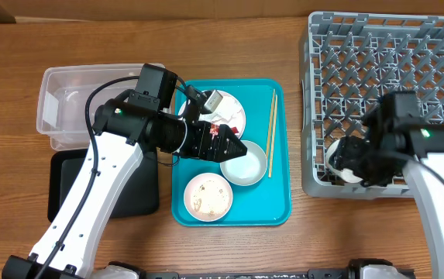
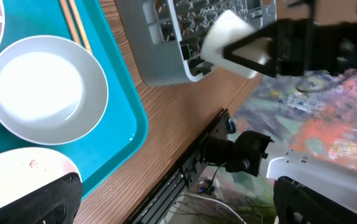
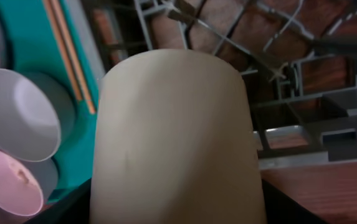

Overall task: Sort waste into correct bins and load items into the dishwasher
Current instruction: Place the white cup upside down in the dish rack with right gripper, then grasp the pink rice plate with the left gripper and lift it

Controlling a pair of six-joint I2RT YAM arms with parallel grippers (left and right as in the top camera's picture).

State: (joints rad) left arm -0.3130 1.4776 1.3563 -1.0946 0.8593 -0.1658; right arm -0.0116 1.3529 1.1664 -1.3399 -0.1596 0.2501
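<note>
Overhead, the camera looks straight down on the whole desk. The left wrist view hangs close above the pale bowl, facing the dish rack. The right wrist view, low at the rack, looks back and shares both.

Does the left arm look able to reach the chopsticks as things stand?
Probably yes: the left gripper hangs open and empty over the tray, and the chopsticks lie uncovered just beyond the bowl.
</note>
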